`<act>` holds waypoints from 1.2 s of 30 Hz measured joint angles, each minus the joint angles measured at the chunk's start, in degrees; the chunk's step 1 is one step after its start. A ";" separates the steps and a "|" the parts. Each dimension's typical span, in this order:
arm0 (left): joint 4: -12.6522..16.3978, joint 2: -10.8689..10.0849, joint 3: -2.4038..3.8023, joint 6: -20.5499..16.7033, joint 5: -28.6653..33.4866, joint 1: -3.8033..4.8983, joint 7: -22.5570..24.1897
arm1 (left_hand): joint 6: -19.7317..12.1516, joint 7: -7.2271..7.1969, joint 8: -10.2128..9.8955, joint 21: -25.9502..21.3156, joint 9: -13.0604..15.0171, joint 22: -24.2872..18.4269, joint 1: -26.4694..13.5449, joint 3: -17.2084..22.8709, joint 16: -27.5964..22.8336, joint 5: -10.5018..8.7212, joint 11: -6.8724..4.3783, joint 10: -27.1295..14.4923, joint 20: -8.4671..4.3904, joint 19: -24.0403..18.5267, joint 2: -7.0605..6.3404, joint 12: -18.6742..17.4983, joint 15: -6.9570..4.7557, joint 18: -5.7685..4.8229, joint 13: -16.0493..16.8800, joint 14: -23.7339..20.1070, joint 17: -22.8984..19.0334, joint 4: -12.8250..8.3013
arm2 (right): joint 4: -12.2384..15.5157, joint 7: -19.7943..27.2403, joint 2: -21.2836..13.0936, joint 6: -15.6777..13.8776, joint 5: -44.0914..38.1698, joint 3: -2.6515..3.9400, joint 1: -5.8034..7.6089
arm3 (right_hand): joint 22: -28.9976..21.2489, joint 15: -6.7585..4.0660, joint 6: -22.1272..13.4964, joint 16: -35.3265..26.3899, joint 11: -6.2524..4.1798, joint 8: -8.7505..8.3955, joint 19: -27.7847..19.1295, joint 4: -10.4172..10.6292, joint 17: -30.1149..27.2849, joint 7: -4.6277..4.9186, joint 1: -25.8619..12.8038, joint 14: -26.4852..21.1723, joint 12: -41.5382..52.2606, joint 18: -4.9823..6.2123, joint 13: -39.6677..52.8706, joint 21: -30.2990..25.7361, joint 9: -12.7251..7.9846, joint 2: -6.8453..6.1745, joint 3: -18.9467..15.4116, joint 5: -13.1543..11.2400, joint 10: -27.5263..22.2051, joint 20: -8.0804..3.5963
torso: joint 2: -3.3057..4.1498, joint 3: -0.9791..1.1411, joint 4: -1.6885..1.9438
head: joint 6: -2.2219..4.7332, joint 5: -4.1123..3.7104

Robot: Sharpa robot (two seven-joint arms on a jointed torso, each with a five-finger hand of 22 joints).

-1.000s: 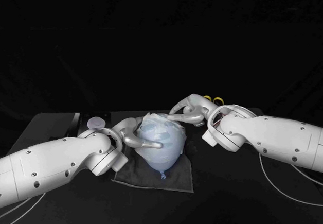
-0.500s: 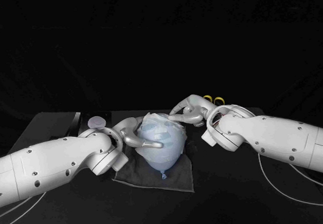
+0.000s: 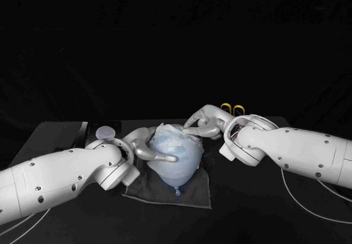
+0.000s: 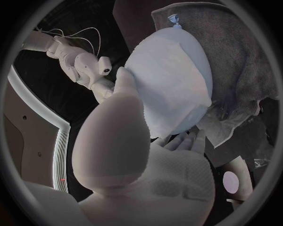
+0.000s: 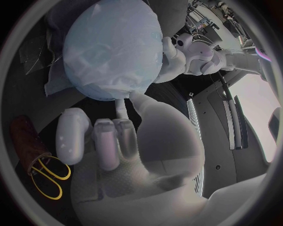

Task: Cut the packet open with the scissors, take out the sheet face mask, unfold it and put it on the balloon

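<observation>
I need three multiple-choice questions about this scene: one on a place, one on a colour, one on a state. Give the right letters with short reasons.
1. Where does the balloon lie?
A) on a dark cloth
B) in a white bowl
C) on a shelf

2. What colour are the handles of the scissors?
A) red
B) yellow
C) green

3. The sheet mask is:
A) sealed inside a packet
B) folded flat on the table
C) spread over the balloon

Answers: 1 A, the cloth shows under and around it; 2 B, both loops are yellow; 3 C, the pale sheet covers the balloon's wide end.

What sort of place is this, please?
Probably a robotics test bench: a black table, a pale blue rubber balloon wearing a white sheet mask on a grey cloth, yellow-handled scissors.
</observation>
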 measured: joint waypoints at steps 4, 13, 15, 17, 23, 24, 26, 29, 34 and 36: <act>0.00 -0.01 0.00 0.06 -0.01 -0.01 -0.01 | 0.00 0.00 0.00 0.00 0.00 0.00 0.00 0.00 0.00 0.00 0.00 0.00 -0.01 0.01 0.00 0.00 0.00 0.00 0.00 0.00 0.00 0.00 | 0.31 -0.20 -0.03 -0.15 -2.20 0.02 -0.16 | 0.00 0.00 0.00 -0.13 0.00 -0.02 0.00 0.00 0.01 -0.01 -0.14 0.00 -0.03 0.00 0.01 0.08 -0.06 -0.14 0.00 0.00 0.00 0.00 | 0.00 0.02 0.00 | -0.26 0.01; 0.03 -0.05 -0.01 0.16 -0.01 -0.01 -0.03 | 0.00 0.00 0.00 0.00 0.00 0.00 0.00 0.00 0.00 0.00 0.00 0.00 -0.02 0.02 0.00 0.00 0.00 0.00 0.01 0.00 0.01 0.00 | 1.37 -0.16 -0.06 -1.27 -9.12 0.05 -0.70 | -0.04 -1.34 4.20 0.05 -0.76 1.40 0.64 -1.32 0.04 -1.72 3.52 -0.05 0.08 0.00 0.04 0.49 0.29 3.53 2.52 -0.01 0.72 -0.65 | 0.00 0.02 -0.01 | -0.47 -0.04; 0.04 -0.04 -0.01 0.18 -0.01 -0.01 -0.04 | 0.00 0.00 0.00 0.00 0.00 0.00 0.00 0.00 0.00 0.00 0.00 0.00 -0.02 0.02 0.00 0.00 0.00 0.00 0.01 0.00 0.01 0.00 | 1.50 -0.06 -0.05 -1.58 -10.12 0.05 -0.76 | -0.05 -1.53 4.85 0.05 -1.27 1.83 0.60 -1.87 0.04 -2.18 4.15 0.06 0.09 -0.01 0.04 0.50 0.43 4.15 3.16 -0.01 0.62 -1.08 | 0.00 0.02 0.00 | -0.49 -0.04; 0.04 -0.04 -0.01 0.21 -0.01 -0.01 -0.04 | 0.00 0.00 0.00 0.00 0.00 0.00 0.23 0.00 0.00 0.00 0.00 0.00 -0.15 -0.11 -0.23 0.00 0.00 0.00 0.01 0.00 0.01 0.00 | 1.61 0.10 -0.06 -2.08 -11.37 0.05 -0.84 | -0.05 -1.97 5.50 0.05 -1.46 2.11 0.63 -2.42 0.04 -2.45 4.58 -0.09 0.09 -0.01 0.05 0.50 0.58 4.59 4.19 -0.06 0.43 -1.28 | 0.00 0.02 0.01 | -0.52 -0.04; 0.06 -0.04 0.01 0.27 -0.01 0.01 -0.04 | 0.00 0.00 0.00 0.00 0.00 0.00 0.23 0.00 0.00 0.00 0.00 0.00 -0.23 -0.19 -0.23 0.00 0.00 0.00 0.01 0.00 0.01 0.00 | 1.66 0.62 -0.03 -3.54 -13.75 0.04 -0.96 | -0.03 -2.10 6.05 0.04 -1.72 3.17 0.64 -3.49 0.04 -2.75 4.86 0.03 0.08 -0.01 0.05 0.89 0.74 4.87 5.90 0.04 0.37 -1.70 | -0.01 0.00 0.02 | -0.53 0.05; 0.06 -0.04 0.01 0.28 -0.01 0.01 -0.04 | 0.00 0.00 0.00 0.00 0.00 0.00 0.22 0.00 0.00 0.00 0.00 0.00 -0.24 -0.19 -0.23 0.00 0.00 0.00 0.01 0.00 0.01 0.00 | 1.64 0.69 -0.01 -3.74 -13.99 0.03 -0.98 | -0.03 -2.10 6.14 0.02 -1.77 3.30 0.64 -3.56 0.04 -2.67 4.93 0.03 0.08 -0.01 0.05 0.89 0.74 4.93 6.11 0.09 0.32 -1.70 | -0.01 0.00 0.02 | -0.53 0.06; 0.07 -0.05 0.01 0.30 -0.01 0.01 -0.04 | 0.00 0.00 0.00 0.00 0.00 0.00 0.22 0.00 0.00 0.00 0.00 0.00 -0.23 -0.19 -0.23 0.00 0.00 -0.01 0.01 0.00 0.01 0.00 | 1.56 0.81 0.02 -4.17 -14.34 0.02 -1.00 | -0.02 -2.26 6.15 0.01 -1.77 3.44 0.82 -3.60 0.01 -2.66 4.90 -0.13 0.08 -0.02 0.04 0.89 0.74 4.97 6.21 0.09 0.32 -1.88 | -0.01 0.00 0.02 | -0.53 0.07; 0.09 -0.08 0.02 0.34 0.00 0.01 -0.04 | 0.00 0.00 0.00 0.00 0.00 0.00 0.22 0.00 0.00 0.00 0.00 0.00 -0.23 -0.19 -0.23 0.00 0.00 0.00 0.01 0.00 0.01 0.00 | 1.41 1.01 0.07 -4.99 -14.58 0.01 -1.05 | -0.01 -2.30 6.16 0.01 -1.77 3.52 0.82 -3.72 -0.01 -2.66 4.68 -0.16 0.08 -0.01 0.03 0.89 0.74 5.20 6.75 0.09 0.32 -1.89 | -0.01 0.00 0.02 | -0.53 0.12; 0.13 -0.09 0.03 0.39 0.01 0.03 -0.04 | 0.00 0.00 0.00 0.00 0.00 0.00 0.22 0.00 0.00 0.00 0.00 0.00 -0.23 -0.19 -0.23 0.00 0.00 0.00 0.02 0.00 0.01 0.00 | 1.02 1.37 0.14 -6.54 -14.02 -0.01 -1.10 | 0.00 -2.30 6.16 -0.07 -1.77 3.85 0.82 -4.04 -0.01 -2.66 4.45 -0.16 0.07 -0.02 0.00 0.89 0.75 5.56 7.40 0.08 0.32 -1.89 | 0.01 0.00 0.02 | -0.53 0.15; 0.15 -0.09 0.03 0.41 0.01 0.03 -0.04 | 0.00 0.00 0.00 0.00 0.00 0.00 0.22 0.00 0.00 0.00 0.00 0.00 -0.23 -0.19 -0.23 0.00 0.00 0.00 0.02 0.00 0.01 0.00 | 0.79 1.55 0.16 -7.25 -13.36 -0.01 -1.11 | 0.00 -2.30 6.16 -0.15 -1.77 4.06 0.82 -4.33 0.00 -2.65 4.45 -0.16 0.07 -0.02 0.00 0.89 0.74 5.56 7.70 0.07 0.32 -1.89 | 0.01 0.00 0.02 | -0.53 0.15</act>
